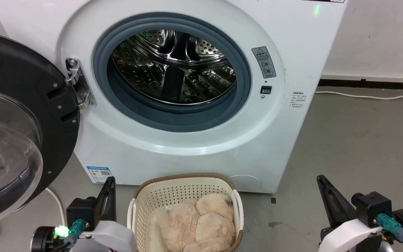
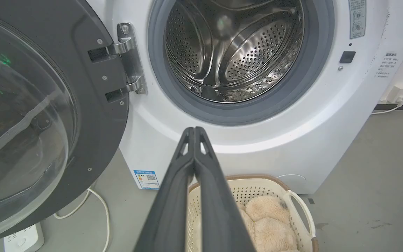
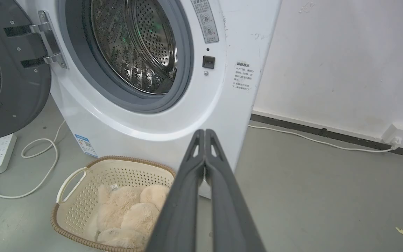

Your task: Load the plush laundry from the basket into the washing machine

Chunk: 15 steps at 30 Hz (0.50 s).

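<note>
Fluffy cream-beige plush laundry (image 1: 198, 224) lay bundled in the cream perforated plastic basket (image 1: 173, 194) with brown woven-look rim, near centre. Large white front-loading washing machine (image 1: 187, 154) stood on the far side. Its black-rimmed round glass door (image 1: 12, 70) hung open to the left, exposing the shiny perforated steel drum (image 1: 173, 66). Basket sat on the grey floor (image 1: 355, 147) just before the washer. Left gripper (image 1: 110, 182) was just left of the basket and right gripper (image 1: 321, 179) well apart on the right. Both had jaws clenched on nothing.
</note>
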{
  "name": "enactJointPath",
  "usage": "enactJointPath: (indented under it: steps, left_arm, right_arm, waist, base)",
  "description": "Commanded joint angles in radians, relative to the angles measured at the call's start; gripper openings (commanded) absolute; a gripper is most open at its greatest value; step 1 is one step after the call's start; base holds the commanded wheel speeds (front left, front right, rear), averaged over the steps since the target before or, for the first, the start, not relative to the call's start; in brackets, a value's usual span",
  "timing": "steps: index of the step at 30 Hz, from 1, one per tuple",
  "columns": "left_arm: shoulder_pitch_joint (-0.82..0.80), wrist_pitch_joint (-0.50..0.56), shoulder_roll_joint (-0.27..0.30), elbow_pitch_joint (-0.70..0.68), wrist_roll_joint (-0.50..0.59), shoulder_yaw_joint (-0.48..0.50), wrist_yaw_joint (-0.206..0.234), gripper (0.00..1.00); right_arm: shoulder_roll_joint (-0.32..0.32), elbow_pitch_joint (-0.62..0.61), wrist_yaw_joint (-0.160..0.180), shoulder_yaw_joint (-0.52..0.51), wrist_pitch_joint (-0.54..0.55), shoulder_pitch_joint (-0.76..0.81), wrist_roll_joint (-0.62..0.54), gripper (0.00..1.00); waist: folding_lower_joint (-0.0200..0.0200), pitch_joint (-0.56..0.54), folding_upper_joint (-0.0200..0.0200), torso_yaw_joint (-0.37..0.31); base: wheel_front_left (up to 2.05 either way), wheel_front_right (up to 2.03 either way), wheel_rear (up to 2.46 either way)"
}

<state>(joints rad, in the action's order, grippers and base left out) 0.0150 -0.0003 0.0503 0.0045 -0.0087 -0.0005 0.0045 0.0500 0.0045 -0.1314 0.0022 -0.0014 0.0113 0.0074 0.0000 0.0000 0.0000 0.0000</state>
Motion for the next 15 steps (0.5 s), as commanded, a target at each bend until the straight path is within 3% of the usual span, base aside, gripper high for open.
enactJointPath:
  steps: [1,3,4,15]
  left_arm:
    - [-0.015,0.0,0.0,-0.005,0.009,0.0,-0.005,0.0]
    - [-0.015,0.0,0.0,-0.005,0.009,0.0,-0.005,0.0]
    - [0.0,0.0,0.0,0.0,-0.001,0.0,0.0,1.0]
    - [0.003,-0.017,0.0,0.006,-0.025,-0.013,0.001,1.0]
  right_arm:
    - [0.0,-0.005,0.001,-0.002,0.001,-0.011,-0.007,0.0]
    - [0.0,-0.005,0.001,-0.002,0.001,-0.011,-0.007,0.0]
    - [0.0,0.0,0.0,0.001,0.0,0.0,0.001,1.0]
    - [0.0,0.005,0.0,0.002,-0.017,0.008,0.022,1.0]
  waist:
    - [0.0,0.0,0.0,0.0]
    - [0.0,0.0,0.0,0.0]
    - [0.0,0.0,0.0,0.0]
    - [0.0,0.001,0.0,0.0]
  base:
    - [0.0,0.0,0.0]
    - [0.0,0.0,0.0]
    - [0.0,0.0,0.0]
    - [0.0,0.0,0.0]
